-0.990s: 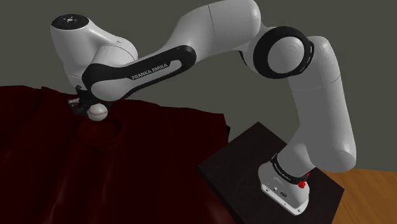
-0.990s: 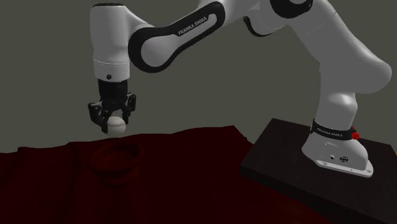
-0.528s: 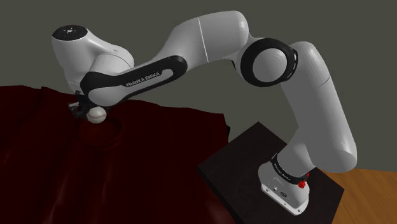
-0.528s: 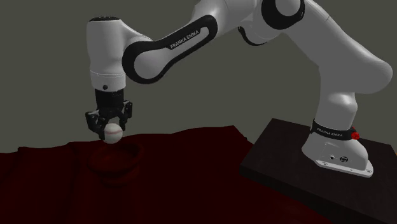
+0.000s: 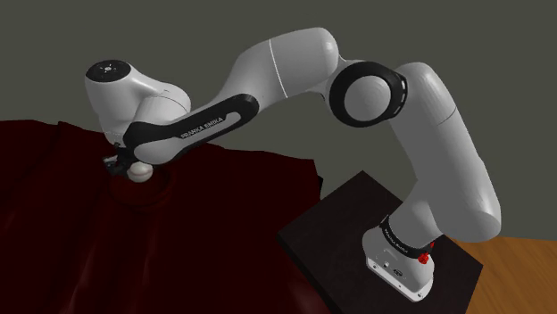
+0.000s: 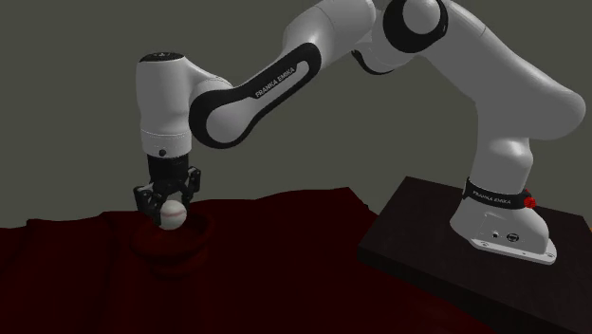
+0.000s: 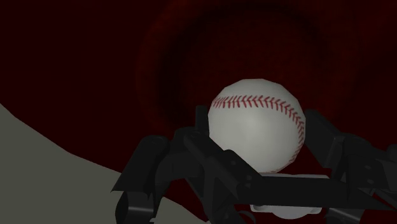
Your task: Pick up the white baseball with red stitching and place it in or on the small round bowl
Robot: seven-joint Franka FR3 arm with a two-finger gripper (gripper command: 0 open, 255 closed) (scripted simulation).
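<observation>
Wrist view gives you the best look at the baseball (image 7: 257, 124): a white ball with a curved seam of red stitching running over its upper face, greyer in the shade underneath. You see the gripper (image 7: 259, 137) with its black fingers (image 7: 205, 130) pressed against the ball on either side, so the jaws are clamped on the baseball. Behind the ball lies the round mouth of the bowl (image 7: 153, 70), a dark red ring that barely stands out from the dark red cloth (image 7: 63, 51) around it.

Second exterior view shows you height, which the wrist camera cannot give: the baseball (image 6: 173, 214) hangs right at the level of the rim of the bowl (image 6: 173, 245), centred over it, and you cannot tell whether it touches the inside. From the shoulder view the ball (image 5: 140, 171) is partly tucked under the hand, and a strip of wooden floor (image 5: 527, 268) shows at the shoulder view's lower right beyond the dark stand (image 5: 330, 241).

Now the arm (image 6: 493, 85): its base is on the stand, the first links rise to a high elbow, the forearm with its lettering slopes down toward the second exterior view's left, and the last white link stands upright with the hand pointing straight down into the bowl, against a plain grey wall (image 6: 76, 57)
</observation>
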